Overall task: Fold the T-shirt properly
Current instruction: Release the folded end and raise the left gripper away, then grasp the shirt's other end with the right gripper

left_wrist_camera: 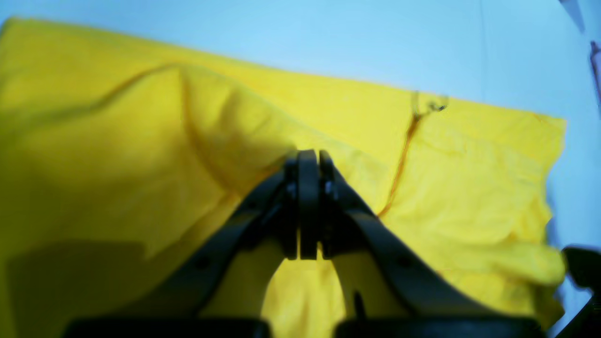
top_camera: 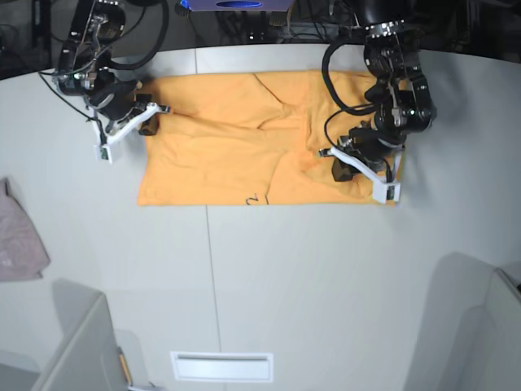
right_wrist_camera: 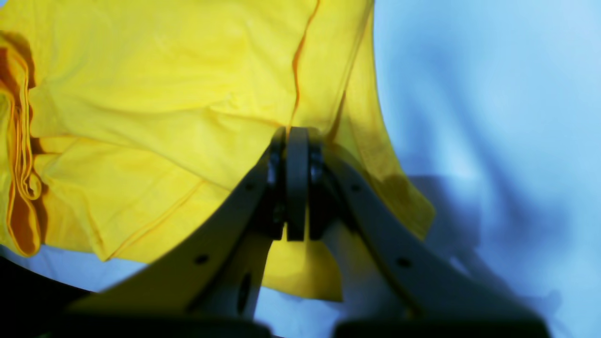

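Observation:
The orange-yellow T-shirt (top_camera: pixel 236 155) lies partly folded on the white table (top_camera: pixel 285 277), with a bit of black script (top_camera: pixel 254 199) at its near edge. At its left end, my right gripper (top_camera: pixel 159 108) is shut on the shirt's edge. In the right wrist view the cloth (right_wrist_camera: pixel 164 94) rises in a taut ridge to the closed tips of that gripper (right_wrist_camera: pixel 297 134). On the shirt's right part, my left gripper (top_camera: pixel 323 152) is shut on a raised fold. In the left wrist view, fabric (left_wrist_camera: pixel 141 155) bunches up against the closed left gripper (left_wrist_camera: pixel 308 157), and the lettering (left_wrist_camera: pixel 429 105) shows beyond.
A small pale pink-grey cloth (top_camera: pixel 20 236) lies at the table's left edge. A white slot (top_camera: pixel 221 364) sits near the front edge. Grey panels (top_camera: pixel 77 342) stand at the front corners. Cables and dark equipment (top_camera: pixel 244 16) line the back.

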Action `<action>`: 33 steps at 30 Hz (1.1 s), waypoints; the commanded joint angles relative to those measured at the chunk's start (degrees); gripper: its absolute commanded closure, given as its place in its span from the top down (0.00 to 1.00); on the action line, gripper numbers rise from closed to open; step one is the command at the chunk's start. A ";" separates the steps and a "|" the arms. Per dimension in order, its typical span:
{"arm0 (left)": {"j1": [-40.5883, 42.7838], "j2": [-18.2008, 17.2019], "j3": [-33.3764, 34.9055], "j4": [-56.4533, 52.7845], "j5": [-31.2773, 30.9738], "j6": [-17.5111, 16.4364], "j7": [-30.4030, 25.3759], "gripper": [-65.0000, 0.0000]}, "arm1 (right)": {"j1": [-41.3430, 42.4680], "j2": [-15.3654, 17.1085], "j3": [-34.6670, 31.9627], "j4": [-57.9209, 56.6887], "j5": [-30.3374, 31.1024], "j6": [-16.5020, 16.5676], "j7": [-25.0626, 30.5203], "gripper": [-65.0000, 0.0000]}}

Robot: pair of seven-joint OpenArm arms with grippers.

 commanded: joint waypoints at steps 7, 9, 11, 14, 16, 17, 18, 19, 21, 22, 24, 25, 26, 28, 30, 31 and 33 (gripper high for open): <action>-8.97 1.05 7.24 -8.50 -0.82 -0.10 -0.03 0.00 | 0.54 0.30 0.21 0.82 0.70 0.21 0.96 0.00; -9.76 1.05 7.51 -8.85 -0.82 -0.10 -0.03 0.00 | 0.63 0.30 0.21 0.99 0.70 0.21 0.96 0.00; -10.11 0.79 7.07 -7.97 -1.08 -0.10 -0.03 0.00 | 0.72 0.30 0.30 1.08 0.70 0.21 0.96 0.00; -9.93 0.17 1.44 -4.28 -1.17 -0.10 0.06 0.00 | 1.07 0.30 0.30 1.87 0.70 0.21 1.13 0.00; -9.49 -2.11 -2.95 -1.82 -1.26 -0.19 0.15 0.00 | 1.24 0.30 0.30 3.19 0.88 0.30 0.52 0.00; -9.23 -3.69 -5.06 -0.76 -1.26 -0.19 0.32 0.00 | 1.33 0.30 0.30 3.72 1.84 0.30 -0.45 0.00; -8.35 -5.10 -6.73 -0.06 -1.26 -0.19 0.32 0.00 | 1.51 0.65 0.30 3.98 3.25 0.30 -1.15 0.00; -7.03 -6.86 -8.32 0.64 -1.26 -0.28 0.32 0.00 | 1.60 0.83 0.30 4.24 5.01 0.30 -1.68 0.00; -4.48 -10.55 -10.69 1.61 -1.26 -0.28 0.24 0.00 | 2.91 2.67 0.38 4.16 8.35 0.30 -2.74 0.29; -3.08 -11.61 -11.74 1.96 -1.26 -0.36 0.24 0.00 | 3.62 3.38 0.38 3.98 10.19 0.30 -3.70 0.46; 1.14 -14.07 -14.56 2.40 -1.26 -0.45 -0.20 0.00 | 4.94 4.61 1.70 3.89 14.77 0.30 -6.08 0.77; 3.08 -15.12 -16.05 2.84 -1.26 -0.45 -0.20 0.00 | 5.90 4.96 2.85 3.80 17.40 0.30 -7.40 0.87; 4.92 -15.91 -17.63 3.46 -1.26 -0.45 -0.82 0.00 | 6.78 5.05 4.34 3.28 19.86 0.30 -8.36 0.92; 8.62 -16.27 -19.92 4.69 -1.26 -0.54 -3.02 0.00 | 9.16 6.10 6.98 -0.06 23.20 0.30 -10.21 0.93; 13.28 -16.53 -20.54 5.74 -1.08 -0.54 -6.09 0.00 | 12.23 7.42 8.38 -7.36 24.08 0.03 -12.67 0.93; 15.21 -16.53 -20.54 6.09 -1.00 -0.54 -7.94 0.00 | 13.46 7.86 8.74 -10.96 24.17 0.03 -13.64 0.92; 19.25 -16.53 -20.98 6.27 -1.17 -0.54 -11.72 0.00 | 14.69 9.09 8.82 -16.06 24.26 0.03 -14.96 0.86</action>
